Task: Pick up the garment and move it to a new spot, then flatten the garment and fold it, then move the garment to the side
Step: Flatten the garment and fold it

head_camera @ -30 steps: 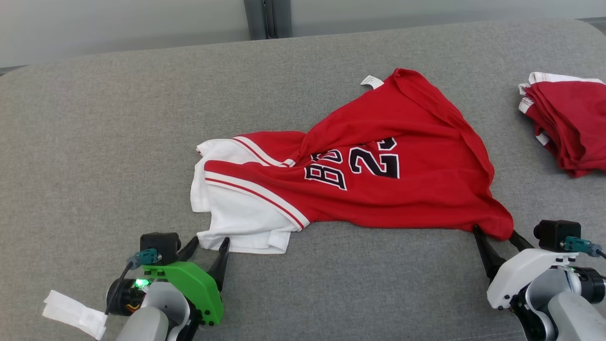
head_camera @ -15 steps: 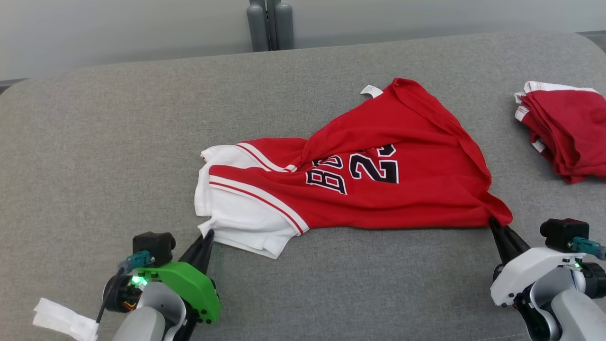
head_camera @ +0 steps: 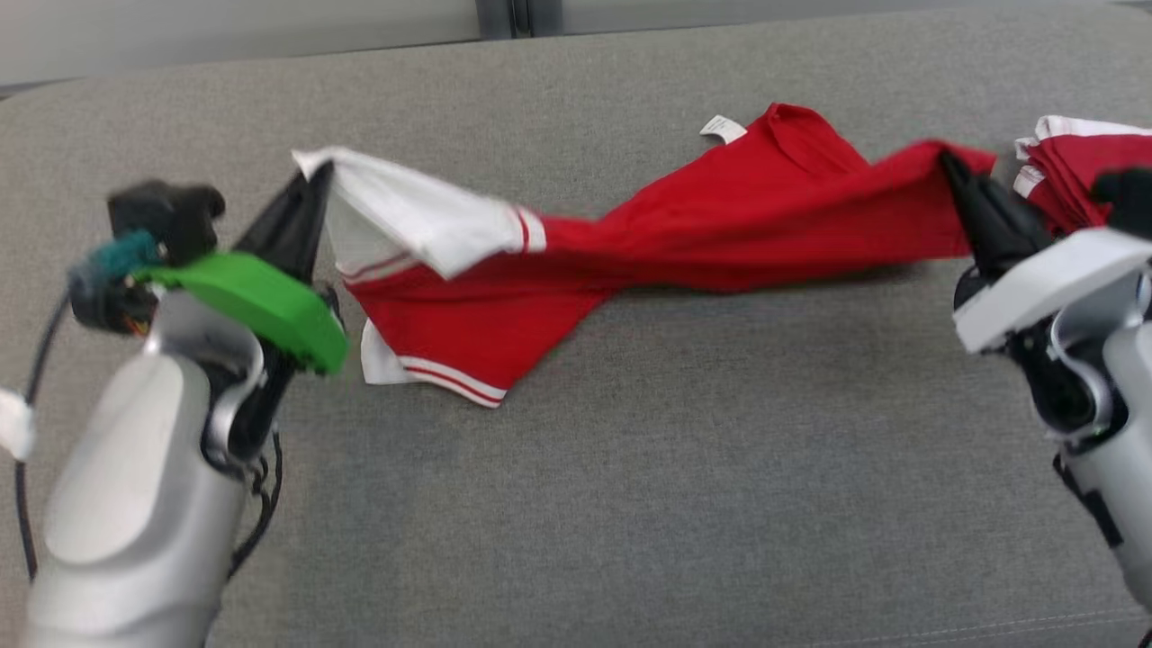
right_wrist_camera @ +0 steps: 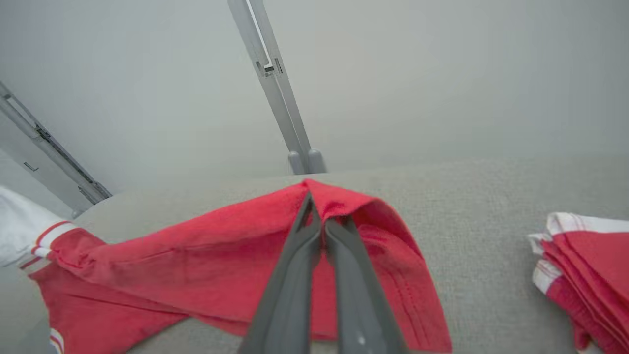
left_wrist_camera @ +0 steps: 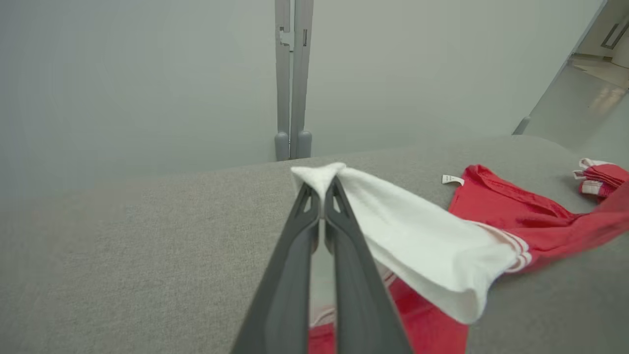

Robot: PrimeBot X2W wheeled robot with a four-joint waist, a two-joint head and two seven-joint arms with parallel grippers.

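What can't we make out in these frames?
- Jersey print: head view, hidden in the bunched cloth slung between both grips.
- White tag: head view, text too small.
- Folded red pile: head view, cut off by the right edge, partly behind the right gripper.
- Left gripper: head view, wrist blurred; left wrist view, white cloth covers the fingertips.

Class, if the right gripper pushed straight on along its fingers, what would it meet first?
The red corner of the red-and-white fabric jersey, which the right gripper pinches; beyond it, probably the grey upright post, though depth is unclear.
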